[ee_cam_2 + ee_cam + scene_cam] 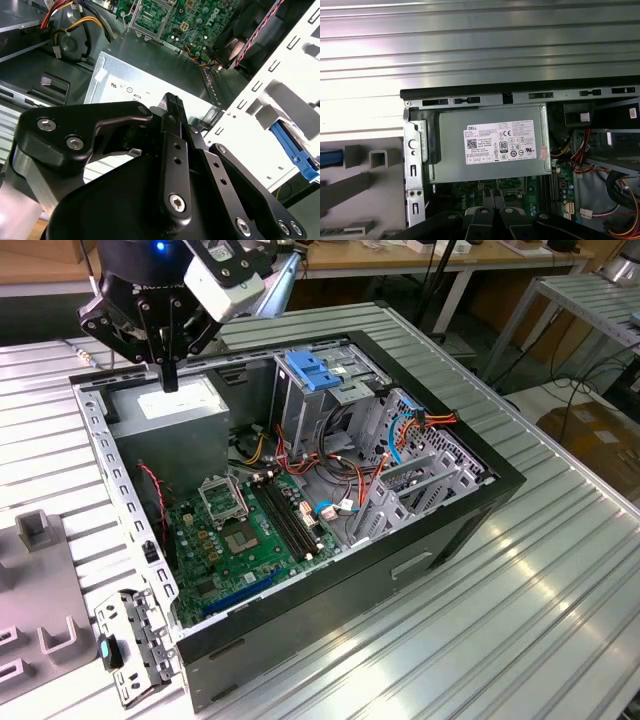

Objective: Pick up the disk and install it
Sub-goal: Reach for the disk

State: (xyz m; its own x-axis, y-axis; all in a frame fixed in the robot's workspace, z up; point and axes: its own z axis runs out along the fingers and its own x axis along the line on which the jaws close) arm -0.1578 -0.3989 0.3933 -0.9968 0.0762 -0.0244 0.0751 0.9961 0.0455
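Hand (173, 100) up close in the second wrist view, fingers pressed together on nothing, over the power supply (145, 87). Beyond the white chassis rim (260, 107), the disk (295, 152) shows just a blue rail. First wrist view: disk (330, 157) at the frame's edge, outside the case (470, 93), by the grey rack (375, 160). Exterior view: hand hangs above the power supply, free of the case walls, tabletop (520, 570) open around.
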